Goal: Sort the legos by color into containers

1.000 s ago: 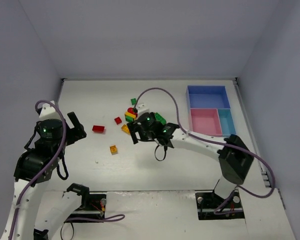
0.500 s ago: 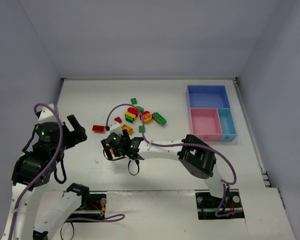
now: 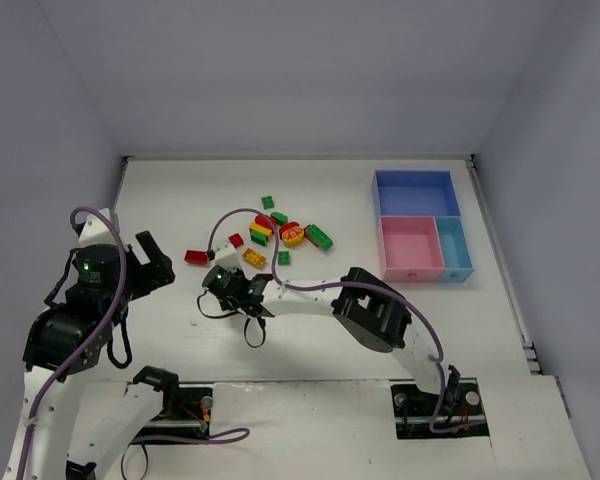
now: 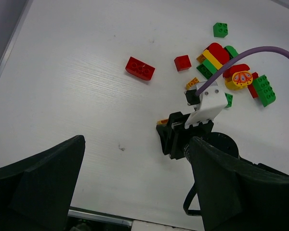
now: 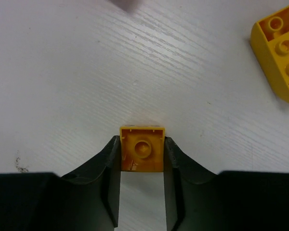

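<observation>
My right gripper (image 5: 141, 144) is shut on a small orange lego (image 5: 142, 155), turned underside up on the table; in the top view this gripper (image 3: 223, 292) is left of centre. A second orange lego (image 5: 279, 48) lies just beyond it. Further back is a heap of red, yellow and green legos (image 3: 270, 228), with a red brick (image 3: 196, 257) and a small red one (image 3: 236, 240) to its left. My left gripper (image 4: 135, 183) hangs open above bare table, holding nothing. The containers stand far right: blue (image 3: 415, 193), pink (image 3: 410, 245), light-blue (image 3: 453, 243).
A long green brick (image 3: 318, 236) and a small green one (image 3: 267, 202) lie at the heap's edges. The right arm's purple cable (image 4: 260, 50) arcs over the heap. Walls close the table at left, back and right.
My right arm swept left from beside the heap to the lone orange lego, and its jaws closed on it. The left arm has stayed almost still, open.
</observation>
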Robot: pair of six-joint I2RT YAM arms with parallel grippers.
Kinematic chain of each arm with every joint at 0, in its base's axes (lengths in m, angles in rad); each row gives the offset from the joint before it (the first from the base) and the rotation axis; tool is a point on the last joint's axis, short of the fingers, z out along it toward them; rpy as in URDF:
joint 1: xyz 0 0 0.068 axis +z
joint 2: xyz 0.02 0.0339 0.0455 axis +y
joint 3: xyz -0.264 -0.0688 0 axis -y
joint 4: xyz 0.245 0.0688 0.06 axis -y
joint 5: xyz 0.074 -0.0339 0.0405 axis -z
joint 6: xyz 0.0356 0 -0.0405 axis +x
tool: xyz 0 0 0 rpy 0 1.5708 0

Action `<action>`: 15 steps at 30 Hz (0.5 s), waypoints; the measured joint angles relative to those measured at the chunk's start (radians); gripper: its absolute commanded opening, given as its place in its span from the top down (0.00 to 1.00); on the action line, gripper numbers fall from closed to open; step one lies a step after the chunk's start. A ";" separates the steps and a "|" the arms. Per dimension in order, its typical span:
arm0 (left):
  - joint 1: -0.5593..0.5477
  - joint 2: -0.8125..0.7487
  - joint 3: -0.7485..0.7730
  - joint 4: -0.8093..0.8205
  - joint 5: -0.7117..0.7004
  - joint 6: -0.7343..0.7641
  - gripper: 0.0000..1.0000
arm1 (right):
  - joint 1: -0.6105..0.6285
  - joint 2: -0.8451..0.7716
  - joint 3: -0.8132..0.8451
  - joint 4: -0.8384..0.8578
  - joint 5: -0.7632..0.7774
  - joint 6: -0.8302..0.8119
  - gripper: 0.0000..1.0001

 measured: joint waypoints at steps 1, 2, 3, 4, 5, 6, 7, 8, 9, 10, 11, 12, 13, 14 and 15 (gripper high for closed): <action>0.000 0.001 0.000 0.000 0.000 0.000 0.17 | -0.002 -0.001 -0.002 0.001 0.007 -0.003 0.91; 0.000 0.002 0.000 0.001 0.001 0.000 0.17 | -0.005 -0.006 -0.011 0.003 0.016 -0.001 0.99; 0.000 0.003 0.000 0.002 0.004 0.000 0.17 | -0.006 -0.016 -0.026 0.004 0.022 -0.005 1.00; 0.000 0.005 0.000 0.003 0.005 0.000 0.17 | -0.012 -0.034 -0.051 0.006 0.028 -0.009 1.00; 0.000 0.008 0.000 0.006 0.008 0.000 0.17 | -0.021 -0.065 -0.093 0.005 0.032 -0.013 1.00; 0.000 0.011 -0.001 0.011 0.011 0.000 0.17 | -0.036 -0.105 -0.137 -0.002 0.035 -0.018 1.00; 0.000 0.016 -0.002 0.017 0.018 0.001 0.17 | -0.056 -0.146 -0.174 -0.008 0.039 -0.025 1.00; 0.000 0.021 -0.004 0.025 0.023 0.001 0.17 | -0.084 -0.196 -0.217 -0.010 0.039 -0.033 1.00; 0.000 0.027 -0.007 0.034 0.027 0.001 0.17 | -0.116 -0.251 -0.257 -0.015 0.040 -0.045 1.00; 0.000 0.034 -0.011 0.043 0.032 0.001 0.17 | -0.156 -0.313 -0.299 -0.013 0.039 -0.061 1.00; 0.000 0.040 -0.018 0.055 0.037 0.001 0.17 | -0.202 -0.379 -0.339 -0.015 0.040 -0.078 1.00; 0.000 0.047 -0.028 0.068 0.046 0.002 0.17 | -0.252 -0.449 -0.375 -0.014 0.042 -0.096 1.00; 0.000 0.054 -0.038 0.078 0.053 0.002 0.17 | -0.302 -0.516 -0.407 -0.015 0.041 -0.115 1.00; 0.000 0.062 -0.048 0.086 0.060 0.002 0.17 | -0.357 -0.585 -0.439 -0.010 0.039 -0.135 1.00; 0.000 0.072 -0.058 0.097 0.069 0.002 0.17 | -0.428 -0.660 -0.474 -0.007 0.037 -0.157 1.00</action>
